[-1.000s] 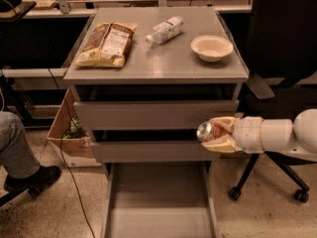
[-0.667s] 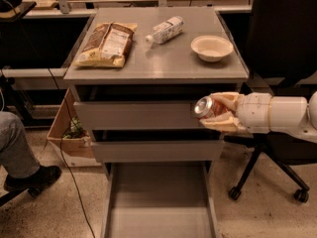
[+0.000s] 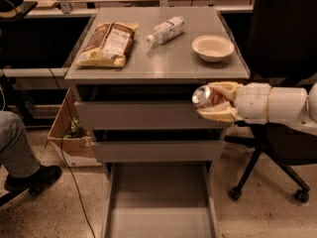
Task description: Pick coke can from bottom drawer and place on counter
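My gripper (image 3: pixel 214 102) comes in from the right on a white arm and is shut on the coke can (image 3: pixel 204 96), a red can with its silver top pointing left. It holds the can in the air in front of the top drawer, just below the counter's front edge (image 3: pixel 158 74). The bottom drawer (image 3: pixel 158 202) is pulled out below, its flat grey floor bare. The counter is the grey metal top of the cabinet.
On the counter lie a chip bag (image 3: pixel 106 44) at the left, a clear plastic bottle (image 3: pixel 166 29) at the back middle and a white bowl (image 3: pixel 213 47) at the right. A black office chair (image 3: pixel 277 148) stands right of the cabinet. A cardboard box (image 3: pixel 69 133) and a person's leg (image 3: pixel 20 152) are at the left.
My gripper has lifted the coke can from the level of the middle drawer up to just below the counter's front edge.
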`<state>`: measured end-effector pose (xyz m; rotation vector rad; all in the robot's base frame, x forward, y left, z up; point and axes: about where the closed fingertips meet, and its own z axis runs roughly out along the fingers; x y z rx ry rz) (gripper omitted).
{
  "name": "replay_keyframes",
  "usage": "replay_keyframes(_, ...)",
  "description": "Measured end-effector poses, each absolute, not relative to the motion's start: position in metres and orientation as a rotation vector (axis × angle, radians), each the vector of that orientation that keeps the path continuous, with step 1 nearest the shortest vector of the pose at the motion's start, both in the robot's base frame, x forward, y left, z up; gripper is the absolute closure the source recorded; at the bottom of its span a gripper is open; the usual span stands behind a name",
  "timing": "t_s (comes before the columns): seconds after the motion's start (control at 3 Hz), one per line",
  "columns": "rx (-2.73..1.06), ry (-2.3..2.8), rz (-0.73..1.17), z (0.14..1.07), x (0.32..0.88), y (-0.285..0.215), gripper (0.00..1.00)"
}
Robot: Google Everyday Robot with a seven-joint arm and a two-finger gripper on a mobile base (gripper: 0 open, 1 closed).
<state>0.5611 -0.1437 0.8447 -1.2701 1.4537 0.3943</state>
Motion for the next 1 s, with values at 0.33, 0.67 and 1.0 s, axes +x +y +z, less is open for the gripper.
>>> replay_keyframes(0.33,-1.271,1.389,0.351,0.889,0.592,-0.126,1.0)
replay_keyframes(0.67,-1.265,1.331,0.31,0.936,0.645,-0.094,1.0)
replay_keyframes(1.0,-1.25,1.311,0.305,0.954,0.674,-0.074,1.0)
